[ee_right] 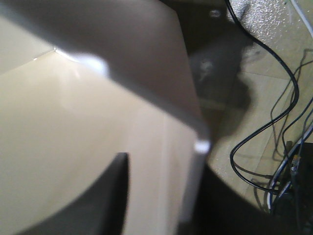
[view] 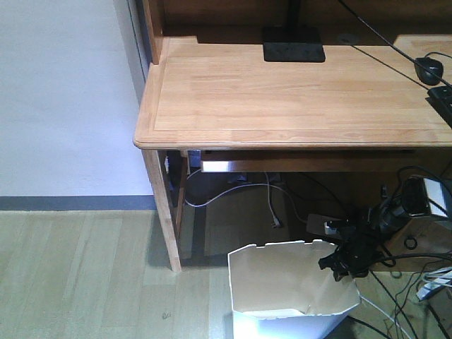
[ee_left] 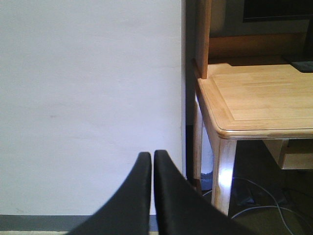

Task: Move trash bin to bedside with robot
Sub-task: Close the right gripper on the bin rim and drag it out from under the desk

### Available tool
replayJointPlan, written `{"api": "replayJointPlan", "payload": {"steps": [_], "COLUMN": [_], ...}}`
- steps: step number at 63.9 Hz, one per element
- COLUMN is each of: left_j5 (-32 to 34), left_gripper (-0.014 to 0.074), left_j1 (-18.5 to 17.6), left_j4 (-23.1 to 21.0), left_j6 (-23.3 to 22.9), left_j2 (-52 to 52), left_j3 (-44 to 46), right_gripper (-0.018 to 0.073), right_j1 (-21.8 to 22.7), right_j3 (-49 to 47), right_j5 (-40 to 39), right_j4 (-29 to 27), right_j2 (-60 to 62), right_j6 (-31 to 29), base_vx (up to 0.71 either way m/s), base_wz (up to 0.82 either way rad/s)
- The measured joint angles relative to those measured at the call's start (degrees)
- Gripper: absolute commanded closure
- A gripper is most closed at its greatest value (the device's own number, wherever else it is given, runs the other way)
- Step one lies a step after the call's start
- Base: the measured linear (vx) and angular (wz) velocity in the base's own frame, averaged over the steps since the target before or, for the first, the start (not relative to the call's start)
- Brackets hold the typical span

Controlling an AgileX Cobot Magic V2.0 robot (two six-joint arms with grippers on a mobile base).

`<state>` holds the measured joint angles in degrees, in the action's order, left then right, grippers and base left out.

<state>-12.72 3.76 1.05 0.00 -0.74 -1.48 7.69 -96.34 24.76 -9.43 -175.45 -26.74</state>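
One white, thin-walled plastic trash bin [view: 282, 282] with a faceted rim is seen on the pale wood floor [view: 85, 275], just before one light wooden table [view: 282, 92]. Its right wall is apparently pinched between the jaws of the right gripper [view: 345, 260], the close view being blurred. The jaws of the left gripper [ee_left: 152, 164] are pressed together.

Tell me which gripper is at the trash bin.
The right gripper: it straddles the right rim of the trash bin. The left gripper is shut, facing the white wall beside the desk.

Home study corner: wooden desk [view: 282, 92], mouse [view: 429, 68], cables [view: 271, 201] underneath, wood floor [view: 78, 275].
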Motion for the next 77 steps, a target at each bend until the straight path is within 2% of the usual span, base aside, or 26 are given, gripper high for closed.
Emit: {"api": "replayJointPlan", "payload": {"steps": [13, 21, 28, 40, 47, 58, 77], "left_j5": [0.0, 0.0, 0.0, 0.0, 0.0, 0.0, 0.0], "left_gripper": [0.0603, 0.0603, 0.0603, 0.0603, 0.0603, 0.0603, 0.0603], "left_j1": [0.0, 0.0, 0.0, 0.0, 0.0, 0.0, 0.0], "left_j4": [0.0, 0.0, 0.0, 0.0, 0.0, 0.0, 0.0], "left_j6": [0.0, 0.0, 0.0, 0.0, 0.0, 0.0, 0.0], "left_j2": [0.0, 0.0, 0.0, 0.0, 0.0, 0.0, 0.0], "left_j3": [0.0, 0.0, 0.0, 0.0, 0.0, 0.0, 0.0], "right_gripper": [0.0569, 0.0568, 0.0567, 0.0564, 0.0564, 0.0564, 0.0564], "right_j1": [0.4, 0.4, 0.6, 0.4, 0.2, 0.1, 0.1], "right_j3": [-2.7, -2.7, -2.8, -1.9, 1.1, 7.5, 21.1], "right_j5": [2.0, 2.0, 2.5, 4.6, 3.8, 3.8, 1.0], "right_j4": [0.6, -1.2, -6.4, -20.3, -25.6, -28.9, -30.0], "right_j2": [-1.5, -1.6, -1.6, -1.7, 0.0, 6.8, 22.3], "right_j6": [1.0, -0.4, -6.1, -21.7, -26.2, -28.4, -32.3], "base_vx": [0.0, 0.0, 0.0, 0.0, 0.0, 0.0, 0.0], "base_wz": [0.0, 0.0, 0.0, 0.0, 0.0, 0.0, 0.0]}}
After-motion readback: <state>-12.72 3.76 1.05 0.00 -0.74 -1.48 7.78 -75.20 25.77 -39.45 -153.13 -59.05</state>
